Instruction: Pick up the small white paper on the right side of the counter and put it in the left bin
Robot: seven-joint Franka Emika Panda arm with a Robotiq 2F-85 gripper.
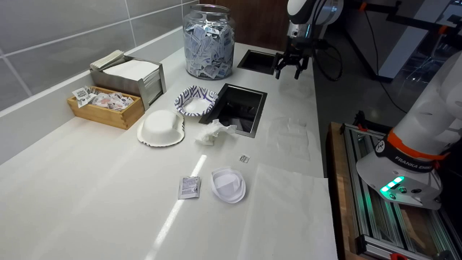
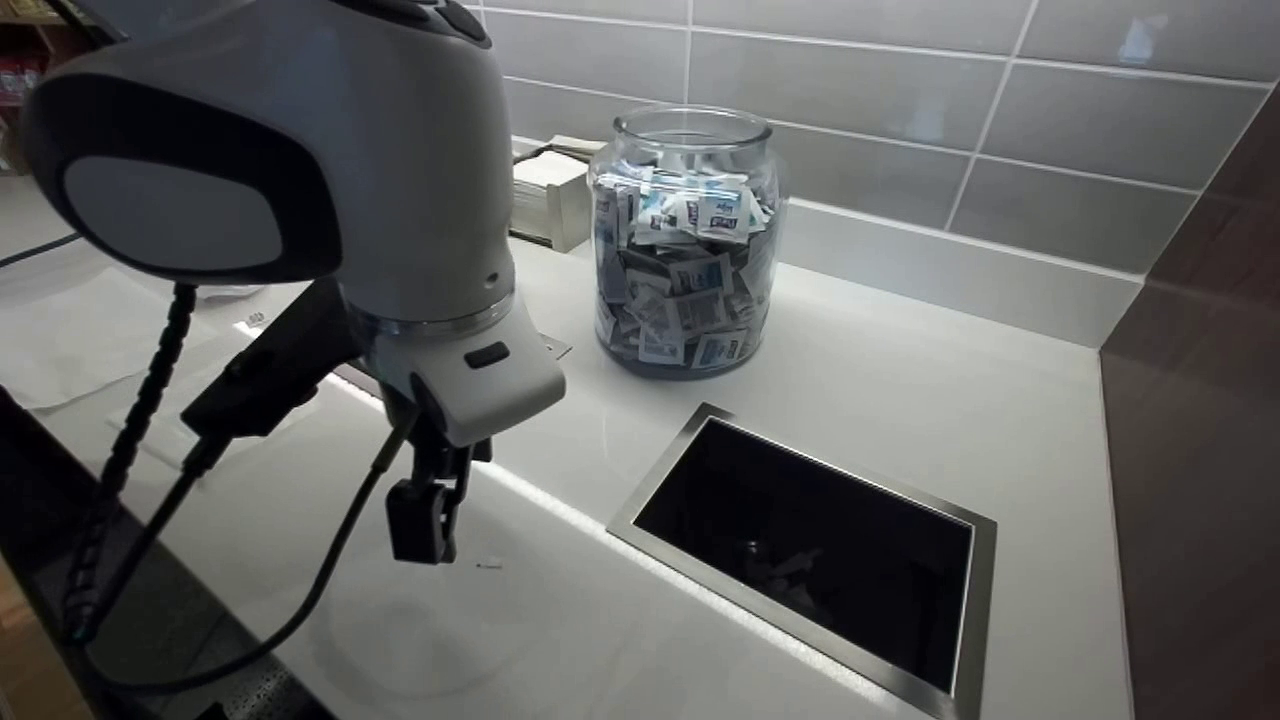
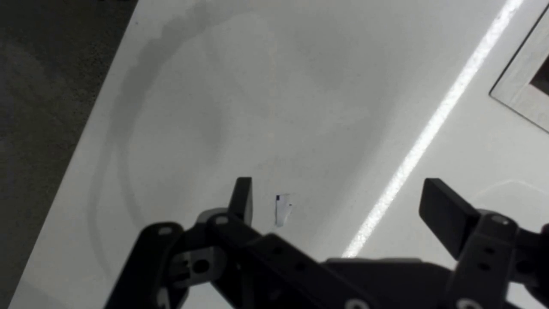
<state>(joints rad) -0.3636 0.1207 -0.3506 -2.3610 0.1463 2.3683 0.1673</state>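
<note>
Your single black two-fingered end effector (image 3: 336,193) is spread above the white tabletop (image 3: 279,86), its fingertips wide apart. In the wrist view, one small white paper scrap (image 3: 281,210) with dark marks lies on that surface between them, nearer to one fingertip. You have two rectangular black metal-rimmed bins (image 1: 259,112) sunk into the tabletop; facing the grey tiled wall (image 1: 65,47), the right bin (image 1: 258,62) is near your scrap, the left bin (image 1: 259,112) well apart from it. One large clear glass jar (image 1: 195,22) of packets stands near the right bin, on the wall side. Beside the left bin you find two paper bowls, one face-up purple-and-white patterned bowl (image 1: 196,104) and one upturned white bowl (image 1: 160,126), plus one crumpled white tissue (image 1: 213,133). An exterior view also gives you one grey rectangular packet (image 1: 189,187), one steel napkin holder (image 1: 119,83) and one long wooden box (image 1: 99,114).
</note>
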